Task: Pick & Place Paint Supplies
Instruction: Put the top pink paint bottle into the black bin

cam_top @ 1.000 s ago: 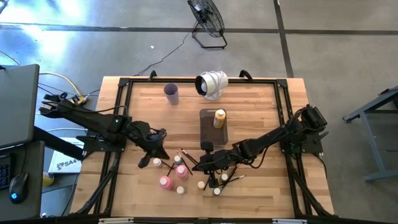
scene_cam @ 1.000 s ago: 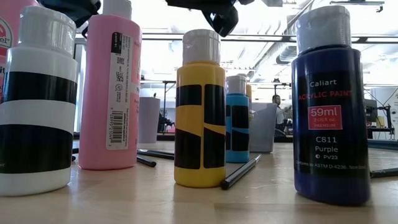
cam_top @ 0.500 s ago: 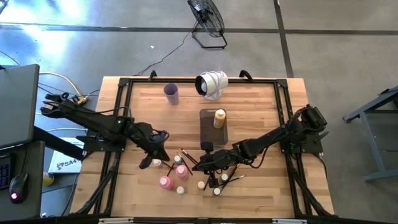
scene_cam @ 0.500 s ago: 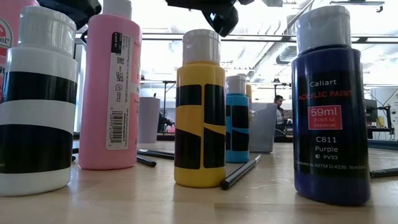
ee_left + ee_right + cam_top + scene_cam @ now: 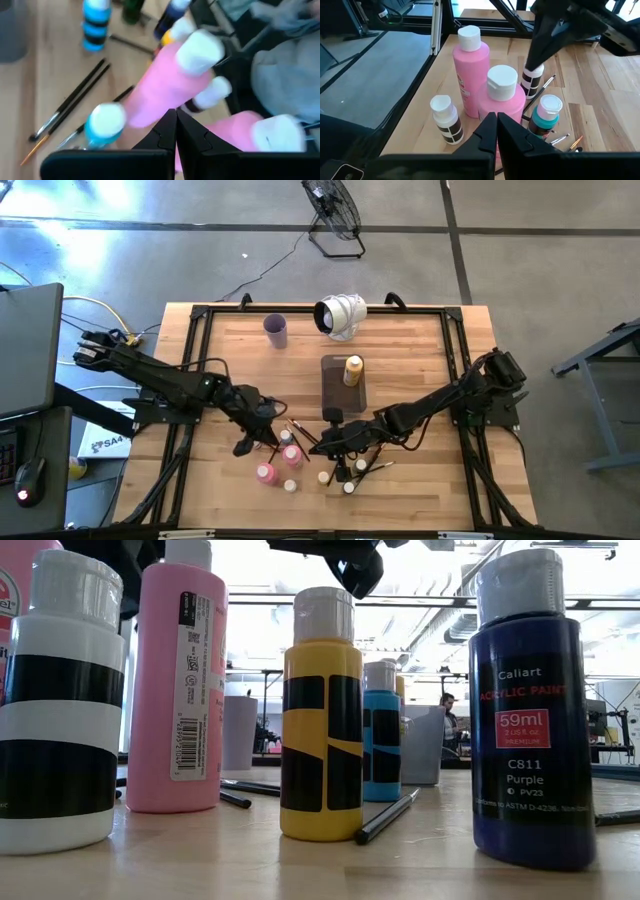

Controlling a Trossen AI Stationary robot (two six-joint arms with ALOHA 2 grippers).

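**Two arms crowd the paint cluster near the bench's front edge**

The paint supplies sit bunched at the front middle of the bench (image 5: 400, 360), close to its near edge, while the far half lies largely open around a lilac cup (image 5: 276, 330) and a grey tray (image 5: 338, 388) carrying a yellow bottle (image 5: 353, 369). The left gripper (image 5: 243, 446), fingers clenched on nothing, reaches in low from the left rail and hangs just beside the cluster's left side, near a white-capped bottle (image 5: 444, 119). Two pink bottles (image 5: 470, 75) stand touching or nearly so, with thin paintbrushes (image 5: 70, 102) fanned on the wood just beyond. The right gripper (image 5: 327, 445), fingers likewise pressed together and empty, stretches in from the right rail, poised over the cluster's middle. A purple bottle (image 5: 531, 720) stands nearest the bench's front.
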